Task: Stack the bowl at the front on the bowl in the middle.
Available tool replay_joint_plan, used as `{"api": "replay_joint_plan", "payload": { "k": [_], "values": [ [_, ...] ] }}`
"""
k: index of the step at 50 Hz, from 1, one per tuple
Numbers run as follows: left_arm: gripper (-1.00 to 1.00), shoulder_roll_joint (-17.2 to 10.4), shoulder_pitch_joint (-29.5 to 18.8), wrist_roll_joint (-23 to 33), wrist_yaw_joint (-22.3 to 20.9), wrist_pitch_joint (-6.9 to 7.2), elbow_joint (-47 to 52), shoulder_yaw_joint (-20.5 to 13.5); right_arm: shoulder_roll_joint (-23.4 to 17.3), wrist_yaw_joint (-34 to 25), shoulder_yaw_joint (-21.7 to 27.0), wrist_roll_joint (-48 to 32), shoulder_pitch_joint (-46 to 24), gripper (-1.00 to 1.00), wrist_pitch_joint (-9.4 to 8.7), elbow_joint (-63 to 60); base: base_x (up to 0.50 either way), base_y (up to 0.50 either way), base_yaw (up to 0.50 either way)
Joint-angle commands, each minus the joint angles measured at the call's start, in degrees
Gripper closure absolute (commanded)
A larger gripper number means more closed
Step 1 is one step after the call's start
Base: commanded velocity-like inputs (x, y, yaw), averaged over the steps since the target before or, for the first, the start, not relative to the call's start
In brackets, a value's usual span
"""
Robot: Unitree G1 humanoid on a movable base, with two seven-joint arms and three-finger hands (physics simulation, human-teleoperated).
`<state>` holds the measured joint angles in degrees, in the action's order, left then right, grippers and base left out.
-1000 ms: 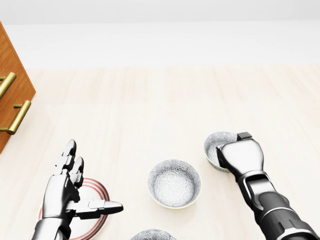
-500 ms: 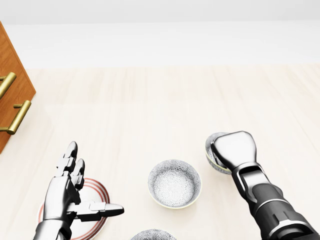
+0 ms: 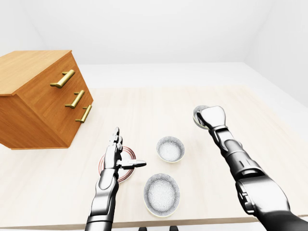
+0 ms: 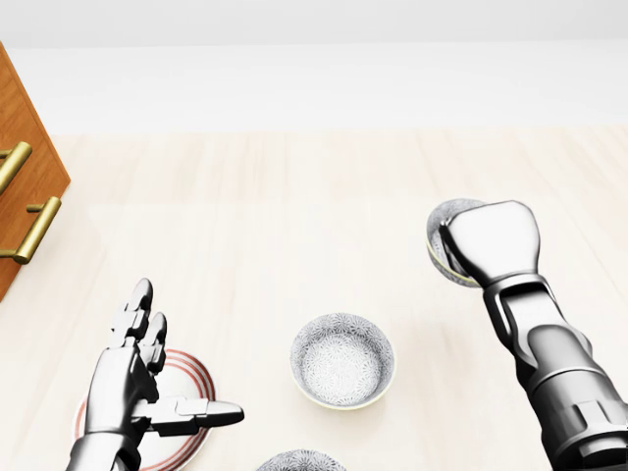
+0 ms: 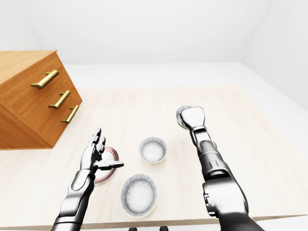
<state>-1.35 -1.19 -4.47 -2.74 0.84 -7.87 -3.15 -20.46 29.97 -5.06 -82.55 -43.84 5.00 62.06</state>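
1. My right hand (image 4: 488, 245) grips a small bowl (image 4: 446, 240) by its rim, lifted and held nearly level so the inside faces up.
2. My left hand (image 4: 132, 388) hangs open, fingers spread, over a striped plate (image 4: 186, 378), out of the way.
3. The middle bowl (image 4: 342, 359) sits upright on the table (image 4: 294, 196), apparently my target.
4. Another bowl (image 3: 162, 194) lies nearest me; a wooden dresser (image 3: 41, 96) stands left.

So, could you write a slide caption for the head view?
Right hand grips a patterned bowl beside the middle bowl; left hand open.

Bare tabletop (image 4: 294, 196) beyond middle bowl (image 4: 342, 359)
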Motion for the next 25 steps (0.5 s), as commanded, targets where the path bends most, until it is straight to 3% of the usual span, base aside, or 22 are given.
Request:
{"api": "replay_joint_plan", "payload": {
  "k": [1,6,13,25],
  "values": [
    [-1.0,0.0,0.0,0.0,0.0,-0.17,-0.1,0.0,-0.8,0.0,3.4,2.4,5.9,1.0,0.0,-19.8,0.0,0.0,0.0],
    [-1.0,0.0,0.0,-0.1,0.1,0.62,0.7,0.0,1.0,0.0,5.3,2.3,11.2,1.0,0.0,-36.6,0.0,0.0,0.0],
    [-1.0,0.0,-0.2,-0.2,0.1,0.38,0.2,-0.1,3.7,0.0,6.3,2.9,16.3,1.0,0.0,-50.1,0.0,0.0,0.0],
    [-1.0,0.0,0.2,-0.1,0.0,0.71,1.0,0.0,8.5,-10.2,5.0,2.8,25.1,1.0,0.0,-68.2,0.0,0.0,0.0]
  ]
}}
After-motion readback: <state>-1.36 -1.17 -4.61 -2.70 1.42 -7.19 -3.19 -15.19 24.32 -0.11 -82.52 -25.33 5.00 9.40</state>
